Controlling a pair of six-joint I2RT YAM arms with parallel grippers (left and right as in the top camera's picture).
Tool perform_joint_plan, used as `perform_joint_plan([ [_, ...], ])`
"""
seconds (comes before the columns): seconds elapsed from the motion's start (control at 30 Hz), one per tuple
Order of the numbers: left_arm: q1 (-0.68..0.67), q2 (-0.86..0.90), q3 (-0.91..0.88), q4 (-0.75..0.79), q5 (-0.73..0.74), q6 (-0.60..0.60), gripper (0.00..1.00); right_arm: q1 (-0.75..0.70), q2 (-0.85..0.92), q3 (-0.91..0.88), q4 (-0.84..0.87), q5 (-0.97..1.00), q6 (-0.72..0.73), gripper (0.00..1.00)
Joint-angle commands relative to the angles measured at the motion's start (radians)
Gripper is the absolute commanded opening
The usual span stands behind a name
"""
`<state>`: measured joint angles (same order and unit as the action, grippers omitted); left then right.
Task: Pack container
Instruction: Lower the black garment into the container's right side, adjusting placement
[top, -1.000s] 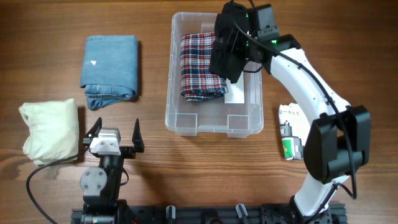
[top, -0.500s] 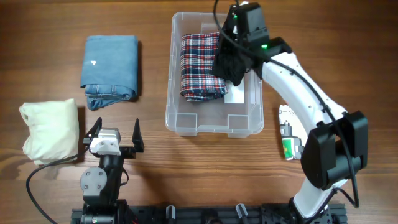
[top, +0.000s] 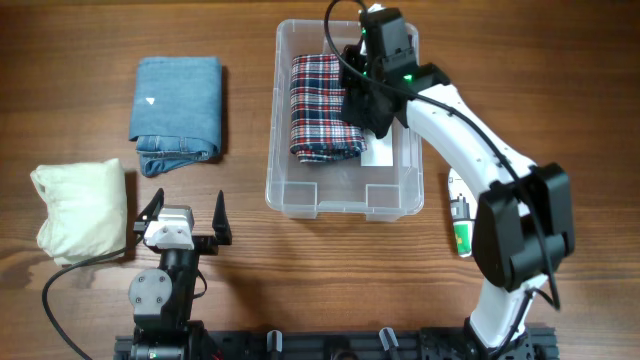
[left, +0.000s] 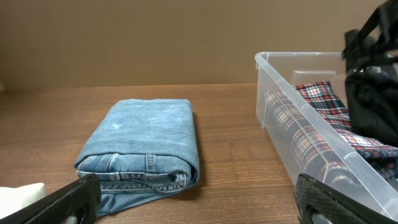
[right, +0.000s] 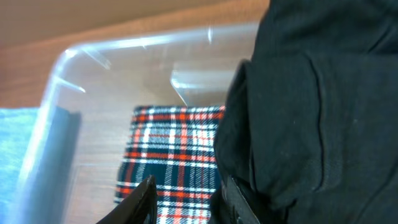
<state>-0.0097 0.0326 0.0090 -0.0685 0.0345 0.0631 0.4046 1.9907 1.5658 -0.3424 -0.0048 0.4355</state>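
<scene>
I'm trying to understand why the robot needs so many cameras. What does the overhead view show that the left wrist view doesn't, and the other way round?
Only the overhead view shows the small green-and-white packet right of the container and its white label. Only the left wrist view shows the folded jeans from the side, with their stacked layers and seams. Both show the jeans, the clear container, the plaid cloth inside it and the black garment over it.
</scene>
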Motion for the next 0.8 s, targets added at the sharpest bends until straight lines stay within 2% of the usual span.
perform_joint_plan([
  [0.0, 0.008, -0.003, -0.003, -0.008, -0.002, 0.011, 1.00, 0.008, 0.065, 0.016, -0.014, -0.022, -0.050, 0.37],
  [0.2, 0.008, -0.003, -0.003, -0.008, -0.002, 0.011, 1.00, 0.011, 0.084, 0.016, -0.092, -0.003, -0.096, 0.37],
  [0.57, 0.008, -0.003, -0.003, -0.008, -0.002, 0.011, 1.00, 0.011, 0.073, 0.019, -0.275, 0.028, -0.095, 0.38],
  [0.77, 0.008, -0.003, -0.003, -0.008, -0.002, 0.011, 1.00, 0.011, -0.041, 0.045, -0.294, 0.035, -0.096, 0.38],
])
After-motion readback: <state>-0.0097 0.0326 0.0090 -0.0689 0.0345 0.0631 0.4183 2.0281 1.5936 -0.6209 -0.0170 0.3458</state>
